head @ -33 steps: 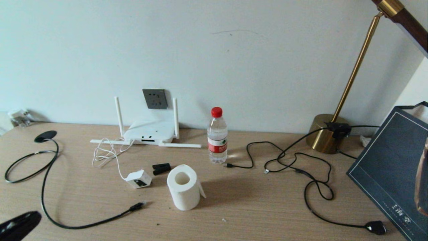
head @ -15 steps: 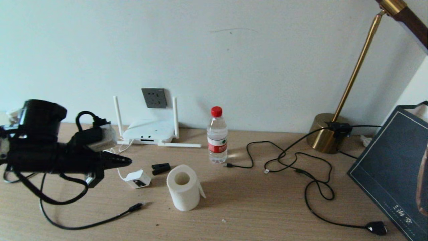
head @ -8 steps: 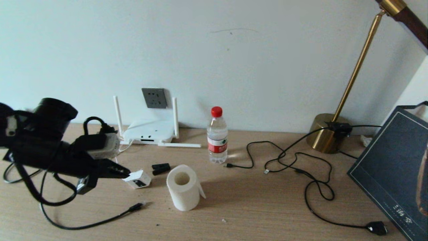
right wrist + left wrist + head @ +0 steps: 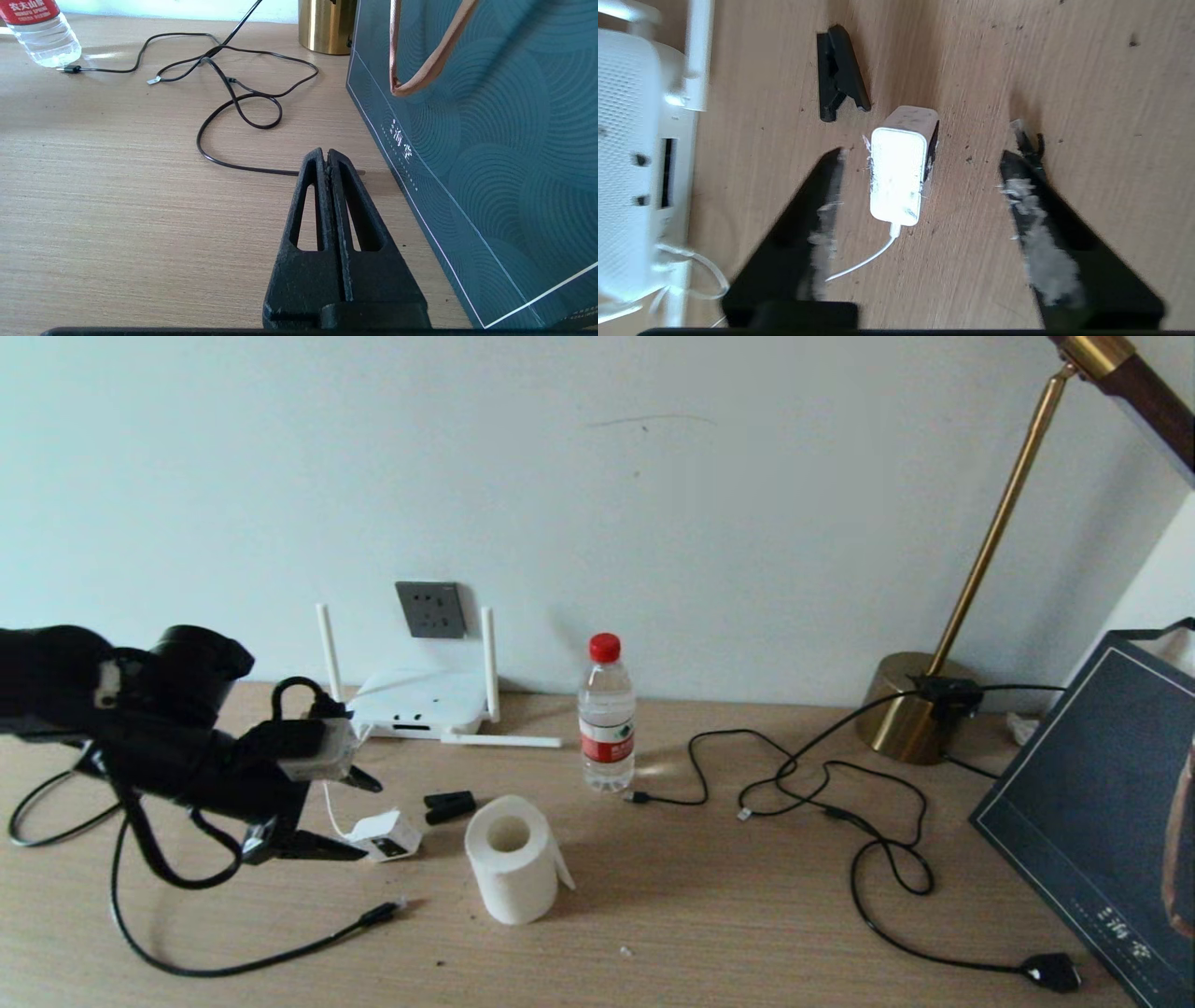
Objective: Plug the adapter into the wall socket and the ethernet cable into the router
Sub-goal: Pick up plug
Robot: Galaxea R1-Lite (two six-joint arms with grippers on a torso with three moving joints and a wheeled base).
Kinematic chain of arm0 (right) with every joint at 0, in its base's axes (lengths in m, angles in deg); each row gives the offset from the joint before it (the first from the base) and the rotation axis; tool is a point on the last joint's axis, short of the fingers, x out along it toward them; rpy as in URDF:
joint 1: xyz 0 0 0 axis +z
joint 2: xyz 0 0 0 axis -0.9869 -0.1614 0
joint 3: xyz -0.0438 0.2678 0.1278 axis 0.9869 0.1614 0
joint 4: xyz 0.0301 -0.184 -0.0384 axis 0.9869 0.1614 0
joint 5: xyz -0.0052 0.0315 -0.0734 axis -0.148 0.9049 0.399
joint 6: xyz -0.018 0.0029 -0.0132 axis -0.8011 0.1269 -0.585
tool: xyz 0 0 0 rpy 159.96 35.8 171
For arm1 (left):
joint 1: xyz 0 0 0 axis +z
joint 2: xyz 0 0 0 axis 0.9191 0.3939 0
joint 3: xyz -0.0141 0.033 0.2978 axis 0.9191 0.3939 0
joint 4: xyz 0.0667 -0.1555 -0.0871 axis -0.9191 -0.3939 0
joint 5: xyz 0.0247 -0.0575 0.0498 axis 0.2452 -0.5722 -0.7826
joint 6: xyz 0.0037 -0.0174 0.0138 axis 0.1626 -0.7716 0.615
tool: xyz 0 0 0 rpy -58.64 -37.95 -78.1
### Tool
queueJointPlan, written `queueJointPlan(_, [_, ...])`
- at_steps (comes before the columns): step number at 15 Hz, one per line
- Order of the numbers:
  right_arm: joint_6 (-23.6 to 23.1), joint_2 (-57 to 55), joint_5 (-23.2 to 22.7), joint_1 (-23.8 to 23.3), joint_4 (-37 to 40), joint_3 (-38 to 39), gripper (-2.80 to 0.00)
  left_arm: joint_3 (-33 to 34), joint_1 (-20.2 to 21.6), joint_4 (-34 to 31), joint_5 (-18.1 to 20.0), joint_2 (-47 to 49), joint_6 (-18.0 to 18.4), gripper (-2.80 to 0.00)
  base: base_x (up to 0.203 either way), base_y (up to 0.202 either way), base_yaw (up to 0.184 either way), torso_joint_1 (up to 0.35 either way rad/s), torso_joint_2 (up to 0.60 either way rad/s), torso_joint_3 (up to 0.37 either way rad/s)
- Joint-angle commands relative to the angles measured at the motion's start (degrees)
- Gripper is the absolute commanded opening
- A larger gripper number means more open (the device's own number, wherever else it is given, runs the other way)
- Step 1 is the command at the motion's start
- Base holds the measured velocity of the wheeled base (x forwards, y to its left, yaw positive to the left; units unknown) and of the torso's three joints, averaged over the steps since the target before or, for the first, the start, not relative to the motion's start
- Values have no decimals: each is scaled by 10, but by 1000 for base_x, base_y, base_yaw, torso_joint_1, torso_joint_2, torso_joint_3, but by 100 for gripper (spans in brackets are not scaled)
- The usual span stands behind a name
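Observation:
The white adapter lies on the desk on its thin white cord, its dark face toward the front. My left gripper hovers just left of it, open. In the left wrist view the adapter lies between the spread fingers, nearer one of them and untouched; the gripper holds nothing. The router stands at the wall below the dark grey wall socket. The ethernet cable loops over the front left, its plug tip lying loose. My right gripper rests shut and empty beside the bag.
A black clip and a toilet roll sit right of the adapter. Farther right stand a water bottle, thin black cables, a brass lamp base and a dark teal bag.
My left arm came in from the lower left and moved right and down to the adapter. Its fingers now stand spread beside the adapter. The right arm has not moved.

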Motion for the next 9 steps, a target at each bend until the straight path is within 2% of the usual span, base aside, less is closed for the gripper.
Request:
queueJointPlan(1, [0, 0, 0, 0, 0, 0, -280, -10, -1, -6, 2, 26, 4, 0, 0, 0, 0, 0, 0, 0])
queueJointPlan(9, [0, 0, 0, 0, 0, 0, -280, -82, 2, -67, 1, 72, 4, 0, 0, 0, 0, 0, 0, 0])
